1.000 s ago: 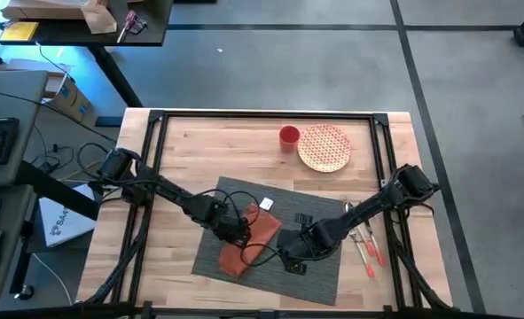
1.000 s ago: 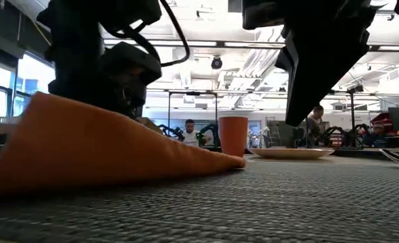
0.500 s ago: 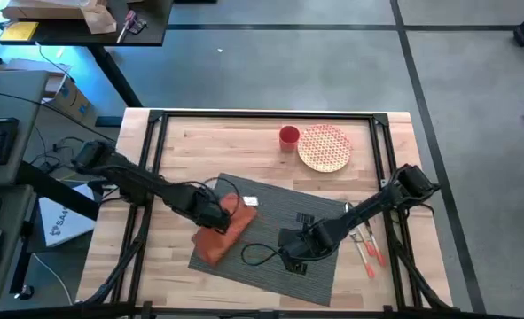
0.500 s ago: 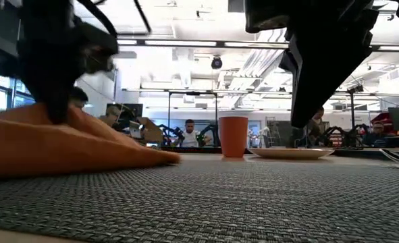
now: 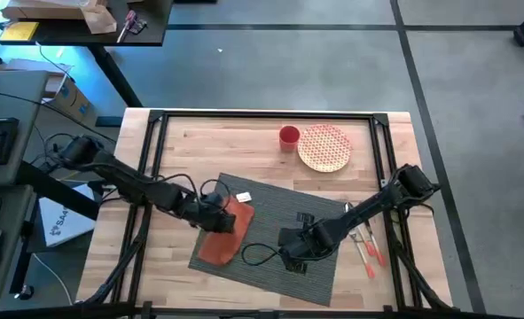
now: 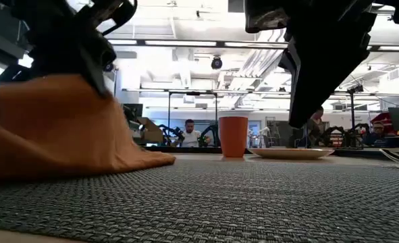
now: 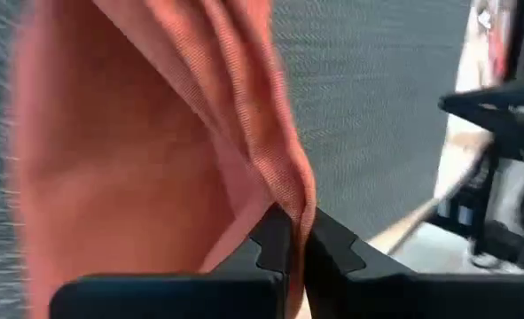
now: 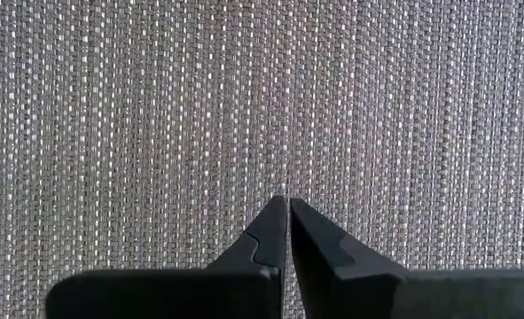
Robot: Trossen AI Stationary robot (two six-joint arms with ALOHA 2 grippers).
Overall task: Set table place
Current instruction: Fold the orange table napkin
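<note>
The left arm reaches low across the table (image 5: 191, 133), its left gripper (image 7: 295, 232) pinched tight on a fold of the orange napkin (image 5: 224, 232), which hangs bunched beneath it over the near-left edge of the placemat (image 5: 284, 208). Since half a second ago the napkin has been drawn up into a taller heap. The right gripper (image 8: 287, 232), fingers together and empty, stays hovering above the placemat.

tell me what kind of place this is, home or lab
Most likely a robotics lab, not a home. The table has a black rail frame and two robot arms; the low view shows an open-ceilinged room with strip lights, a seated person and what look like more robot arms behind.
</note>
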